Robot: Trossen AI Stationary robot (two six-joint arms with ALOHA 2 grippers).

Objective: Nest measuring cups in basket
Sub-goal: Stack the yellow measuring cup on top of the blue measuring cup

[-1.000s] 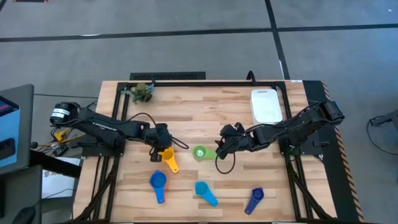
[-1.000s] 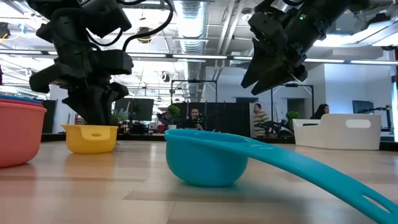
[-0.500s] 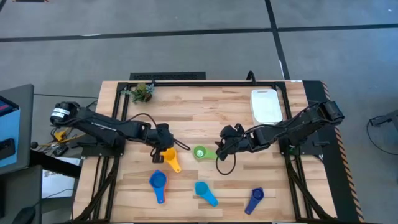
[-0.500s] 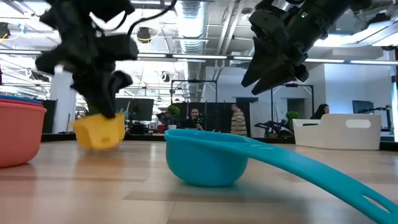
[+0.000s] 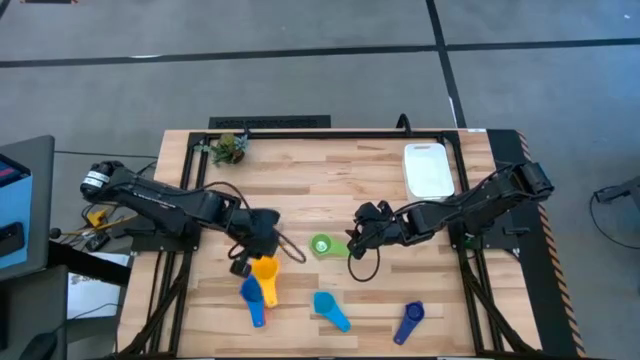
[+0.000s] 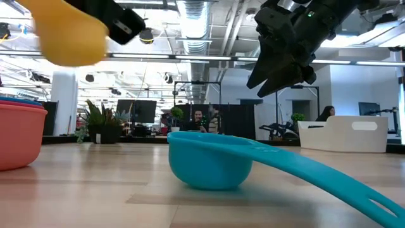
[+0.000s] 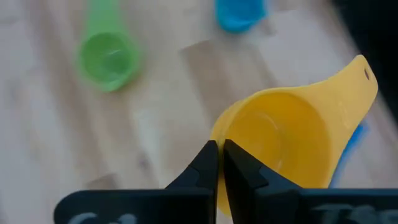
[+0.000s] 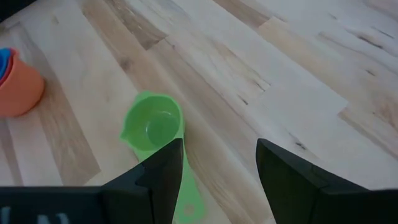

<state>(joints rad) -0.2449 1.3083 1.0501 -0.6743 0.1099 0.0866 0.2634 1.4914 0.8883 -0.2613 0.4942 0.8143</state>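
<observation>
Holding the yellow cup (image 5: 264, 268) up off the desk (image 5: 330, 180) to carry it, the left gripper (image 7: 217, 155) pinches its rim, while the right gripper (image 8: 214, 165) waits open above the green cup (image 8: 154, 126).

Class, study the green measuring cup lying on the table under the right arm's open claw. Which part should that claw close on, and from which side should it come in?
Grip the green measuring cup by its flat handle, coming straight down from above. The cup sits upright, mouth up, with its handle flat on the table, pointing toward the open right claw. The handle is narrow enough to fit between the fingers; the round bowl looks likelier to slip.
</observation>
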